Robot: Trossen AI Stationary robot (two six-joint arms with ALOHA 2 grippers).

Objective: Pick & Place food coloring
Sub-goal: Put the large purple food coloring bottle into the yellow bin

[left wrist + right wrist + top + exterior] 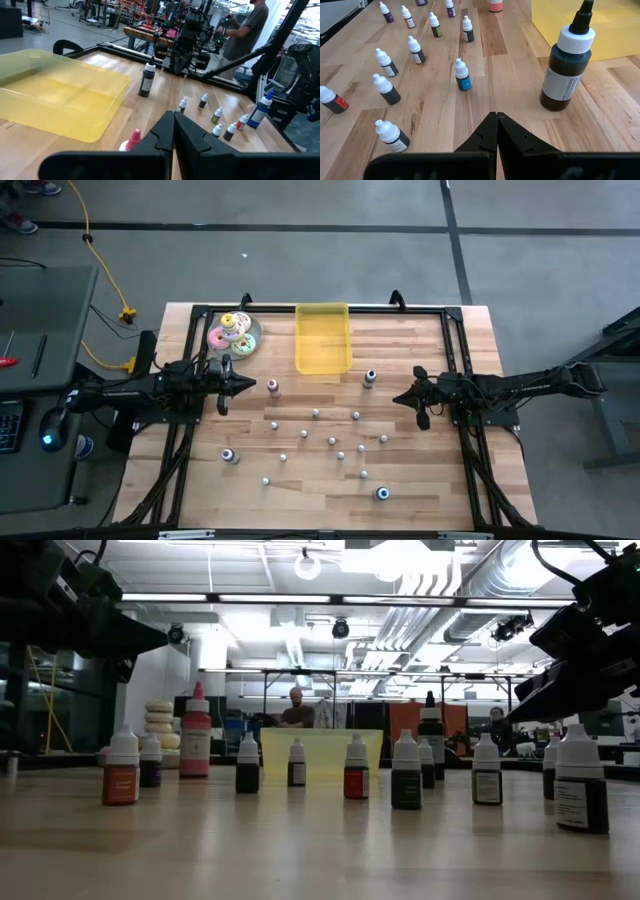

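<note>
So both arms are parked above the table, left end effector clenched on nothing at the left side, right end effector also pinched closed and empty at the right. The food coloring bottles stand scattered over the middle and near part of the table, none in the yellow tray at the far edge, donuts to its left.

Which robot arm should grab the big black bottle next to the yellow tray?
Probably the right. Its gripper is shut and empty, with the black bottle just ahead of it beside the yellow tray. The left gripper sits farther away.
</note>
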